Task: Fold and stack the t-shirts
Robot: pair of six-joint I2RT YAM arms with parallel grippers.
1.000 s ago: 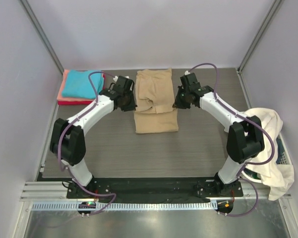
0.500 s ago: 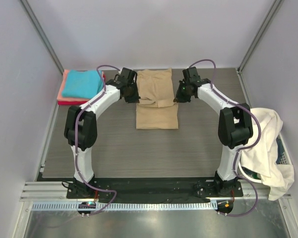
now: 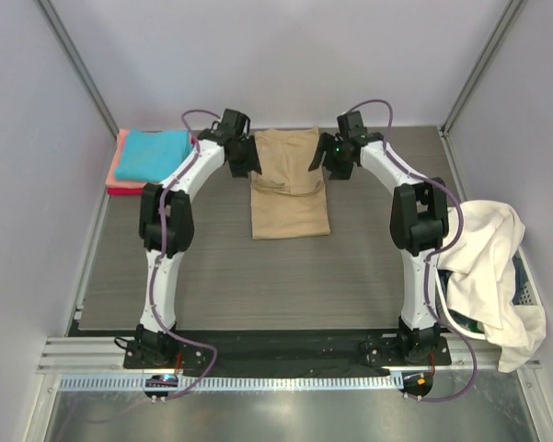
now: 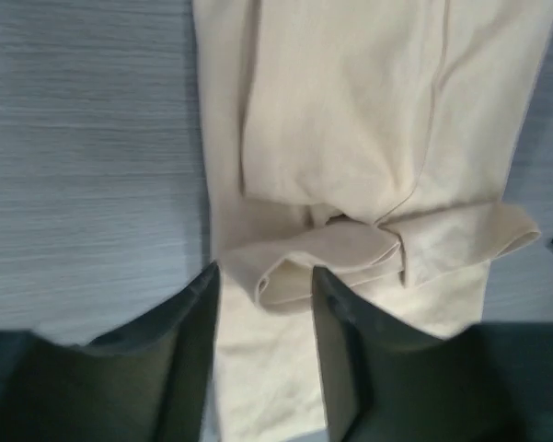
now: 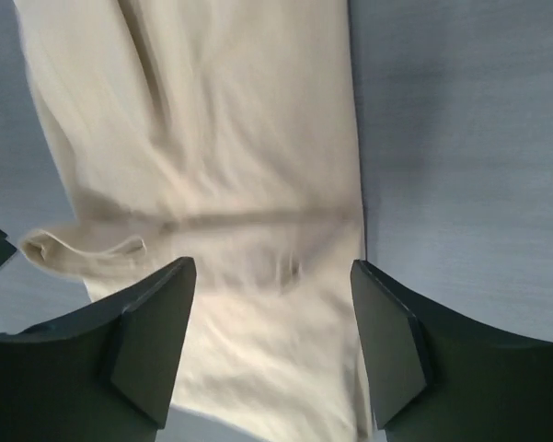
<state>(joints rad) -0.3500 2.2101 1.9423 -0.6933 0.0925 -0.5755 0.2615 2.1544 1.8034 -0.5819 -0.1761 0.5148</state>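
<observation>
Both grippers stood with their fingers apart and held nothing. At the left gripper [image 4: 262, 276] the fingertips straddled a loose rolled edge of the tan shirt [image 4: 350, 120] without pinching it. At the right gripper [image 5: 273, 272] the wider gap framed the other end of the same edge. The shirt lay on the table [image 3: 166, 276] between the two arms, as a long narrow strip with its far part doubled over the near part.

We judged the rolled edge to be the main hazard. It sat just beside the left fingertips, so a lift that was not straight up could snag it and drag the upper layer open. It also ran across the strip and stuck out past one side. A further fold made without squaring it would likely give a lopsided bundle that sits badly on a stack. Both arms were stretched far out, which we judged left little margin for reaching deeper.

One container was in view: the basket [image 3: 526, 290], beside the table's near right corner. A cream shirt [image 3: 488, 258] was draped over its rim and hung down the outside. Darker items showed under it, too hidden to name. Farthest away, at the back left of the table and in no container, lay the stack: a turquoise shirt [image 3: 152, 152] on a pink shirt [image 3: 121, 157], with a red shirt [image 3: 133, 191] edge beneath.
</observation>
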